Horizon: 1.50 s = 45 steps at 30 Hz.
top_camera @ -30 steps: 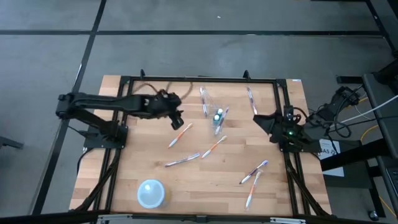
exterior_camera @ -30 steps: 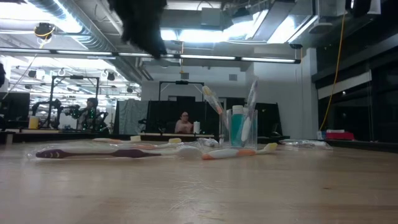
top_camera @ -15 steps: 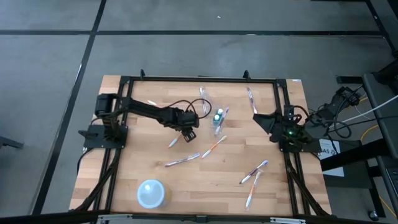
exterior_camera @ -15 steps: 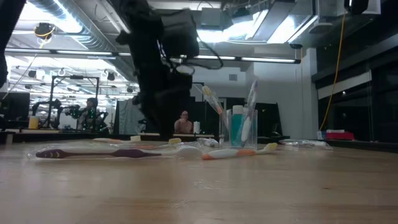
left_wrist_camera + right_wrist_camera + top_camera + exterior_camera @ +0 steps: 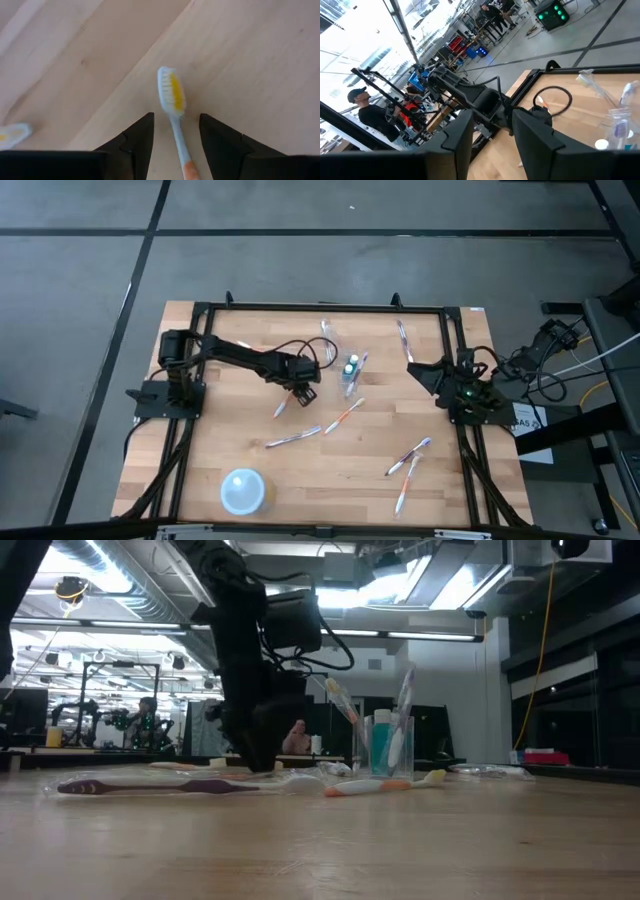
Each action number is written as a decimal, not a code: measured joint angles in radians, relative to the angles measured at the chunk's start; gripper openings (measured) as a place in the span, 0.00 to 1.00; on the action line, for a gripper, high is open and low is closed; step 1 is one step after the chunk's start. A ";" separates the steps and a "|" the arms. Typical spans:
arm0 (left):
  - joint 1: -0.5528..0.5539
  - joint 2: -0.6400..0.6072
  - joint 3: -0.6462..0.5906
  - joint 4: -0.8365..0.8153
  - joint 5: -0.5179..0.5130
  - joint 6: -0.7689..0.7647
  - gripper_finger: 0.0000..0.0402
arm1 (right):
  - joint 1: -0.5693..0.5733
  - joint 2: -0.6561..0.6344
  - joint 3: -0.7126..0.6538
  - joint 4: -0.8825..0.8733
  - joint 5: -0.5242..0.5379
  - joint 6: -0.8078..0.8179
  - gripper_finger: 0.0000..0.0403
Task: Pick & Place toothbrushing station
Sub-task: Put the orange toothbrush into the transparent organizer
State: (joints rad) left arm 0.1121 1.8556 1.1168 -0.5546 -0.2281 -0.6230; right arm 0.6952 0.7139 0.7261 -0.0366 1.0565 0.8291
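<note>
A thin white toothbrush (image 5: 171, 92) with yellow bristles lies flat on the wooden table (image 5: 230, 430). My left gripper (image 5: 176, 120) points down over it, open, one finger on each side of its neck without touching. The high view shows this gripper (image 5: 300, 387) just left of the clear cup (image 5: 350, 370). The cup stands upright and holds a teal tube (image 5: 381, 742) and toothbrushes. More toothbrushes (image 5: 293, 437) lie scattered on the table. My right gripper (image 5: 492, 125) waits open, raised at the table's right side (image 5: 425, 372).
A pale blue round bowl (image 5: 243, 490) sits near the front left. Loose toothbrushes lie at the middle (image 5: 343, 416), front right (image 5: 408, 457) and far side (image 5: 327, 340). A black frame (image 5: 320, 307) borders the table. People show in the room behind.
My left gripper has come down from well above the table to just over it. It has also shifted toward the table's right edge and tipped to point more steeply down, ending over the yellow-bristled toothbrush. Nothing on the table has moved.
</note>
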 joint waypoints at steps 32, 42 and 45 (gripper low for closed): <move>0.020 0.048 0.006 -0.032 0.100 -0.066 0.27 | 0.012 0.064 0.000 0.037 -0.025 0.001 0.35; 0.067 0.016 -0.004 0.065 0.113 0.006 0.02 | 0.088 0.092 0.000 0.341 0.010 -0.260 0.35; 0.087 -0.050 -0.007 0.188 0.104 0.029 0.01 | 0.120 0.105 0.000 0.501 0.013 -0.420 0.35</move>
State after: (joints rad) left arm 0.1993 1.8056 1.1098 -0.3665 -0.1246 -0.5939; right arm 0.8152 0.8194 0.7261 0.4648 1.0690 0.4087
